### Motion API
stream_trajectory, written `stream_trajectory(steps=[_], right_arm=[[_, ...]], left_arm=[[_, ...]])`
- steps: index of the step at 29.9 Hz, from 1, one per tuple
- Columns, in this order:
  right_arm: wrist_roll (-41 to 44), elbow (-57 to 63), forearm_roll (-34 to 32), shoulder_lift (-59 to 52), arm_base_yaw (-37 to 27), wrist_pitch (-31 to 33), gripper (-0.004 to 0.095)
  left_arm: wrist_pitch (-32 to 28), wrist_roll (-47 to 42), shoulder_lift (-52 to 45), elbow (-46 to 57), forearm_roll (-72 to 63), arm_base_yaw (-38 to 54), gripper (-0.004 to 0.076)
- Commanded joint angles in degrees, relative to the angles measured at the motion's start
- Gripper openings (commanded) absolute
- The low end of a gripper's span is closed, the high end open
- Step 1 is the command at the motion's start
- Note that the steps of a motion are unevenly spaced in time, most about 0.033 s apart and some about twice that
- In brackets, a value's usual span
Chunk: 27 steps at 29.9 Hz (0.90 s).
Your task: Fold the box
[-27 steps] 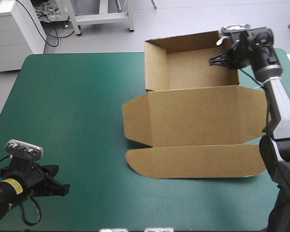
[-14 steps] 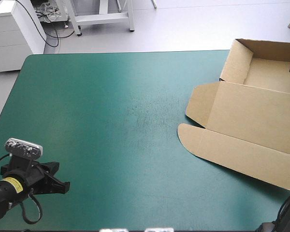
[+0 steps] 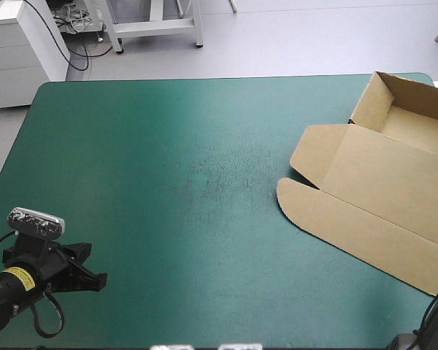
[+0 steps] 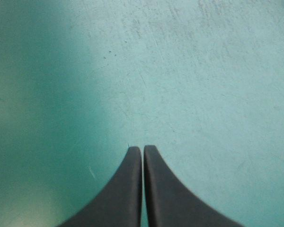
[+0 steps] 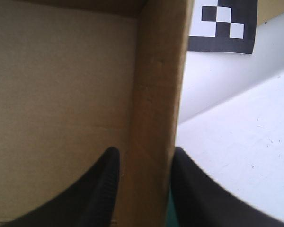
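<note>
The box (image 3: pixel 379 182) lay at the right side of the counter (image 3: pixel 168 182). Its tray stood toward the far right corner with the walls raised, and the lid with its rounded flap lay flat on the teal-green cover, pointing toward the near edge. The whole sheet sat askew to the counter's edges, and its right part ran out of the high view. The right gripper (image 5: pixel 144 156) was open around one upright wall of the tray, one black finger inside and the other outside. A hold there looked suited to dragging or turning the whole box by its stiffest raised part without crushing the flat lid. Just beyond that wall the right wrist view showed pale floor and a black-and-white checkered marker (image 5: pixel 222 23), so the wall seemed to stand at or past the counter's edge. The left gripper (image 4: pixel 142 150) hovered low over bare cover near the near left corner, well apart from the box. Its fingers were pressed together in a point with nothing between them, probably parked out of the way. The cover was lightly scuffed toward its middle and otherwise plain. Beyond the far edge stood a white cabinet (image 3: pixel 22 44) and the legs of a metal frame (image 3: pixel 153 25) on a pale floor (image 3: pixel 292 36).
</note>
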Motion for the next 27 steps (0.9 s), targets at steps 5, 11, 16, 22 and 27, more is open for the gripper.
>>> stream_trajectory(steps=[5,11,16,22,27], right_arm=[[0.3,-1.6,0.4,-5.6,-2.6,-1.4,0.0820],[-1.8,-1.6,9.3,-13.5,-2.6,-1.5,0.0807],[-7.6,-1.7,21.0,-20.5,-2.6,-1.5,0.0775],[-10.1,-1.6,31.5,-26.5,1.8,-1.5,0.0061],[-11.0,2.6,31.4,-31.5,9.9,-1.5,0.0001]], left_arm=[[-3.1,-0.4,0.2,-1.3,-1.6,-0.1,-0.0008],[-3.1,-0.4,0.2,-1.3,-1.5,-0.1,-0.0008],[-3.1,-0.4,0.2,-1.3,-2.8,-0.1,-0.0008],[-3.3,1.9,0.2,-1.3,-2.7,-0.1,-0.0008],[-3.1,1.5,0.2,-1.3,-2.0,-0.1,-0.0008]])
